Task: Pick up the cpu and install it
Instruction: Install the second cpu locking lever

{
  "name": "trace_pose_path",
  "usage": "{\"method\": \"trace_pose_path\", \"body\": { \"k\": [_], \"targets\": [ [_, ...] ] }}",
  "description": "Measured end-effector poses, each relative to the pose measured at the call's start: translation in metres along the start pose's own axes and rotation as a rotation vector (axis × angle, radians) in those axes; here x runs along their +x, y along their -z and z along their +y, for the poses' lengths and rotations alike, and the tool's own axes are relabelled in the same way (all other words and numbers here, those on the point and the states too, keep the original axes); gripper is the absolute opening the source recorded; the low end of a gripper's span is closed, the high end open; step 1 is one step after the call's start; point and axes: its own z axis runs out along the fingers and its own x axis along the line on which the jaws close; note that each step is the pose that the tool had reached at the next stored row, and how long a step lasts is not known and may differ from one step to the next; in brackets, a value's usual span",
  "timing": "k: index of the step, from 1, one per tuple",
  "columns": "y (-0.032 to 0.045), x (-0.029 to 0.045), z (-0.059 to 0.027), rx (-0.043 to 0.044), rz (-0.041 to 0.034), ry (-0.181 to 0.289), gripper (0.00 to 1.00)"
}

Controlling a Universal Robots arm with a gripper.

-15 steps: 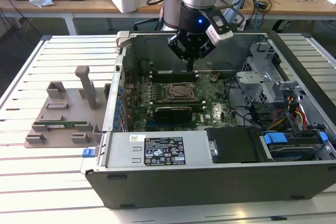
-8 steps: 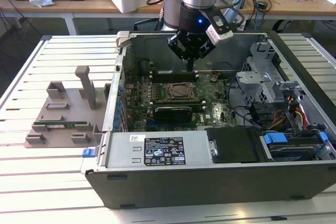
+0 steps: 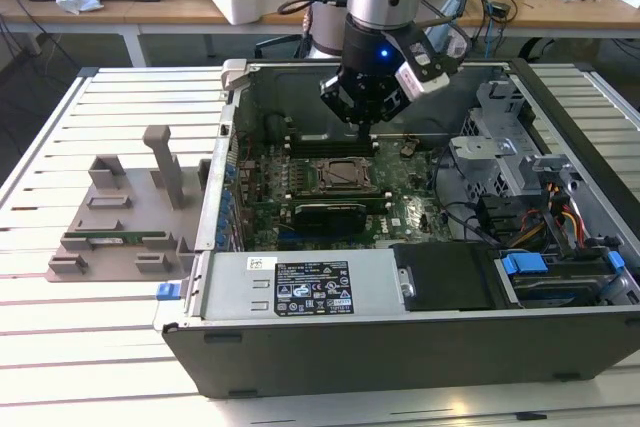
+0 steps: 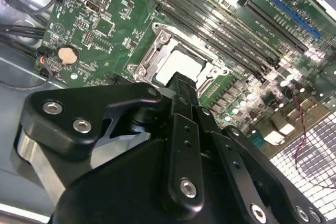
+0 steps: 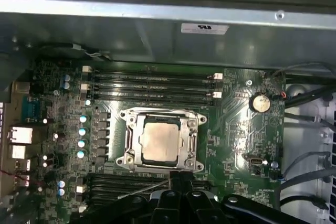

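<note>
The cpu [image 5: 160,142] is a silvery square lying flat inside the open metal-framed socket [image 5: 130,145] on the green motherboard. In the second wrist view the cpu [image 4: 177,66] shines bright white just past the fingertips. My gripper [image 3: 365,133] hangs inside the open computer case, a little above the board at the socket's edge. The black fingers [image 4: 182,98] are pressed together with nothing between them, and the gripper [image 5: 181,176] stands apart from the chip.
Memory slots [image 5: 152,85] run along both sides of the socket, and a coin battery [image 5: 259,102] sits nearby. The case walls, a drive cage [image 3: 500,147] with cables and the power supply [image 3: 300,287] ring the board. A grey fixture tray [image 3: 115,240] lies on the exterior view's left.
</note>
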Motion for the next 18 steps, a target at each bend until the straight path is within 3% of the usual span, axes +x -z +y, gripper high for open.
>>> {"method": "trace_pose_path", "body": {
  "k": [1, 2, 5, 6, 7, 11, 15, 18],
  "targets": [
    [0.0001, 0.0019, -0.0089, -0.0463, -0.0021, 0.001, 0.11],
    [0.0002, 0.0027, -0.012, -0.0726, -0.0032, 0.001, 0.11],
    [0.0002, 0.0043, -0.0174, -0.1212, -0.0055, 0.002, 0.11],
    [0.0001, 0.0048, -0.0188, -0.1301, -0.0059, 0.002, 0.11],
    [-0.0006, 0.0053, -0.0204, -0.1349, -0.0061, 0.002, 0.11],
    [-0.0082, 0.0096, -0.0282, -0.1345, -0.006, 0.002, 0.11],
    [-0.0203, 0.0212, -0.0432, -0.1331, -0.0058, 0.002, 0.11],
    [-0.0284, 0.0291, -0.049, -0.1332, -0.0055, 0.002, 0.11]
  ]
}}
